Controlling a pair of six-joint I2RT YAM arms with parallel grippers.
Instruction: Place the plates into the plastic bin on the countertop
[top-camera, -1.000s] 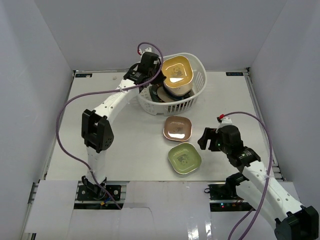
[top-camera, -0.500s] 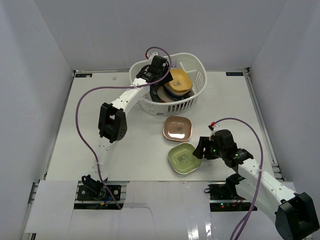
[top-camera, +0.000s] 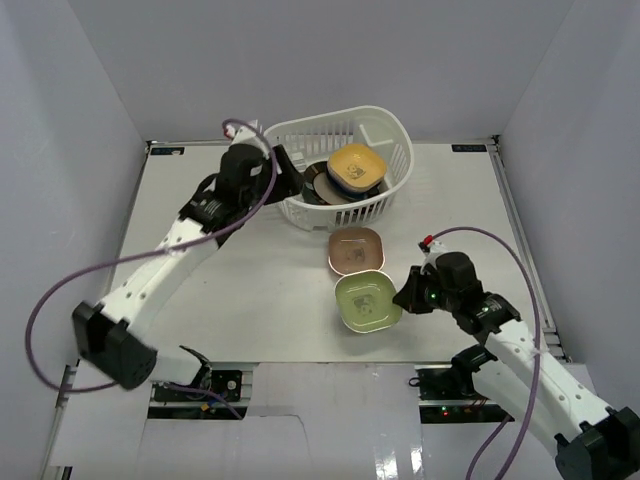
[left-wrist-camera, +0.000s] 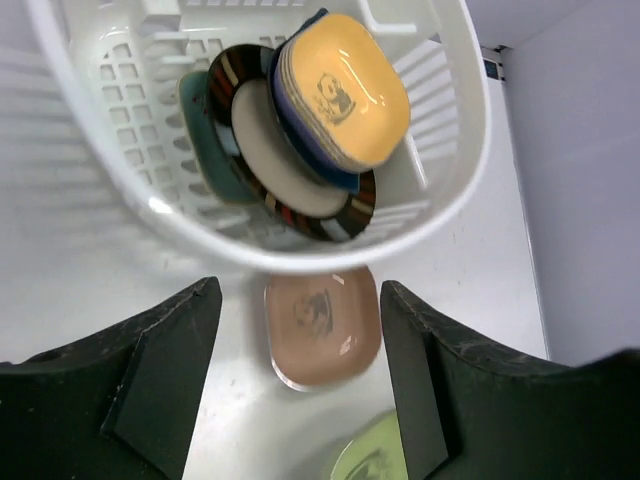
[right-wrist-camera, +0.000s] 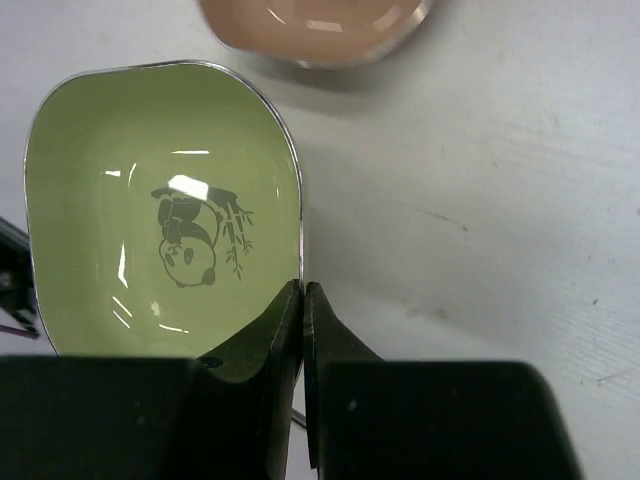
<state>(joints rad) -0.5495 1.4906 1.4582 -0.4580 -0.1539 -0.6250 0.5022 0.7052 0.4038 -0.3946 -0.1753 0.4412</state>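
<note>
The white plastic bin (top-camera: 395, 150) stands at the back of the countertop (top-camera: 250, 290). Inside it lie a yellow plate (top-camera: 355, 165) on a blue one (left-wrist-camera: 335, 178), a dark-rimmed round plate (left-wrist-camera: 290, 170) and a teal plate (left-wrist-camera: 205, 140). A brown plate (top-camera: 357, 250) sits in front of the bin, and a green plate (top-camera: 365, 300) lies nearer still. My right gripper (right-wrist-camera: 302, 290) is shut on the green plate's (right-wrist-camera: 150, 220) right rim. My left gripper (left-wrist-camera: 298, 290) hangs open and empty above the bin's near-left rim (left-wrist-camera: 455, 150), with the brown plate (left-wrist-camera: 322, 325) below.
White walls border the countertop on three sides. A purple cable loops from each arm, the left one (top-camera: 60, 290) hanging over the table's left side. Bare tabletop lies left of the bin and the plates.
My left gripper opened, left the yellow plate in the bin and drew back to the bin's left rim. My right gripper moved onto the green plate and shut on its rim; that plate shifted slightly.
</note>
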